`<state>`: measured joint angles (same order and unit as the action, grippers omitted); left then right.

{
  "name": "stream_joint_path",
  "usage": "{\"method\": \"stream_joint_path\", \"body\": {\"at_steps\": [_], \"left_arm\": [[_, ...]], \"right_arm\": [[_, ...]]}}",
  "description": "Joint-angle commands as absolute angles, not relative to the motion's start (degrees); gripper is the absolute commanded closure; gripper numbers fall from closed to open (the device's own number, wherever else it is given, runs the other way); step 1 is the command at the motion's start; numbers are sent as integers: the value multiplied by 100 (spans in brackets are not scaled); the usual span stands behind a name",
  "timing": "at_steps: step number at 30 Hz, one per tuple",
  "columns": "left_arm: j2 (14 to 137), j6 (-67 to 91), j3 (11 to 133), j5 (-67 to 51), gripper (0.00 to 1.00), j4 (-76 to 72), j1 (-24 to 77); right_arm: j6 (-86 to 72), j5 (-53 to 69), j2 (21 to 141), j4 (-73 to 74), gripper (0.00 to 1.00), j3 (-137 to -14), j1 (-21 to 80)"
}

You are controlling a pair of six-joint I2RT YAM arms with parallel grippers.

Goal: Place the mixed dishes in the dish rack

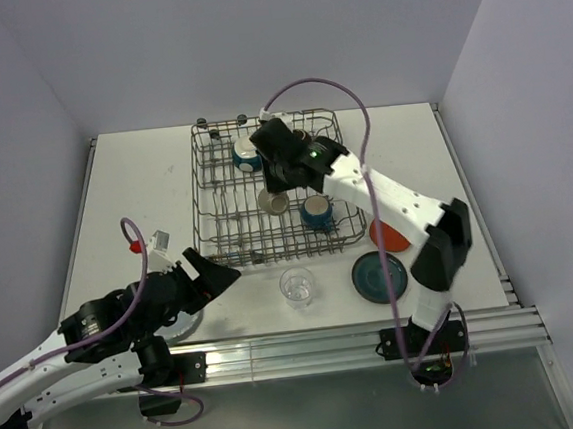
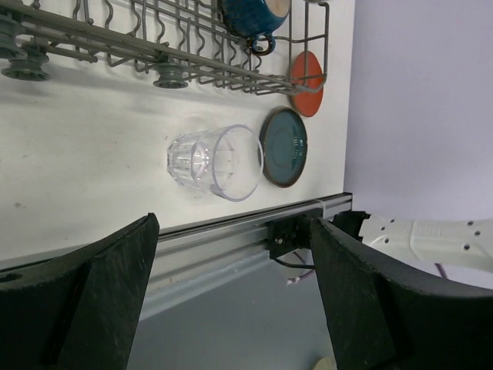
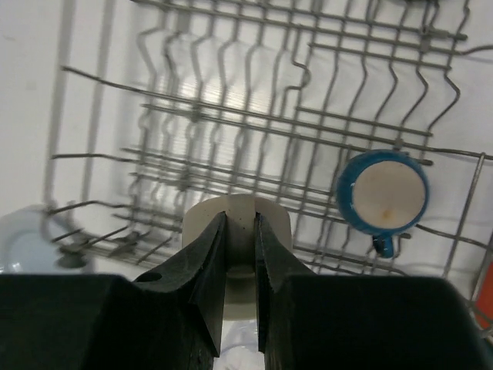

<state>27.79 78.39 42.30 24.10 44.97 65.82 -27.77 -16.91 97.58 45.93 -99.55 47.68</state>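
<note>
Right gripper (image 3: pixel 240 220) pinches beige cup (image 3: pixel 273 216) wall narrowly so you can seat it in dish rack (image 3: pixel 254 116); left gripper (image 2: pixel 235 223) wide, facing clear glass (image 2: pixel 216 162).

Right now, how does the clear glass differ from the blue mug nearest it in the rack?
The clear glass stands on the table, outside the dish rack; the blue mug is already inside it. The glass is see-through, while the mug is blue with a pale base. The mug has a handle; the glass has none. The glass appears to sit mouth up, the mug mouth down.
</note>
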Motion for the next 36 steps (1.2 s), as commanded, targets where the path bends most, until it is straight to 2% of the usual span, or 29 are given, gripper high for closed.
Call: {"method": "stream_joint_path", "body": {"at_steps": [1, 10, 23, 27, 32, 33, 36], "left_arm": [[2821, 7445, 4360, 2470, 15, 4333, 6574], [3673, 6988, 4245, 2075, 16, 3824, 6574], [5465, 6724, 3920, 1477, 19, 2630, 6574], [6054, 6654, 4042, 1380, 20, 2391, 6574], [6476, 6662, 4131, 1301, 19, 2180, 6574], [6521, 6653, 4131, 1275, 19, 2058, 6574], [6741, 6653, 4131, 1143, 19, 1864, 6574]], "right_arm": [[-2338, -1161, 10369, 5658, 100, -10957, 4316], [-2145, -475, 11873, 6451, 100, -11909, 3832], [-2092, -62, 12155, 5898, 100, -10864, 3823], [-2074, -35, 12199, 5784, 87, -10697, 3832], [-2048, -35, 12252, 5740, 76, -10679, 3841], [-2057, -35, 12243, 5696, 65, -10661, 3841], [-2048, 97, 12269, 5686, 51, -10696, 3858]]}}
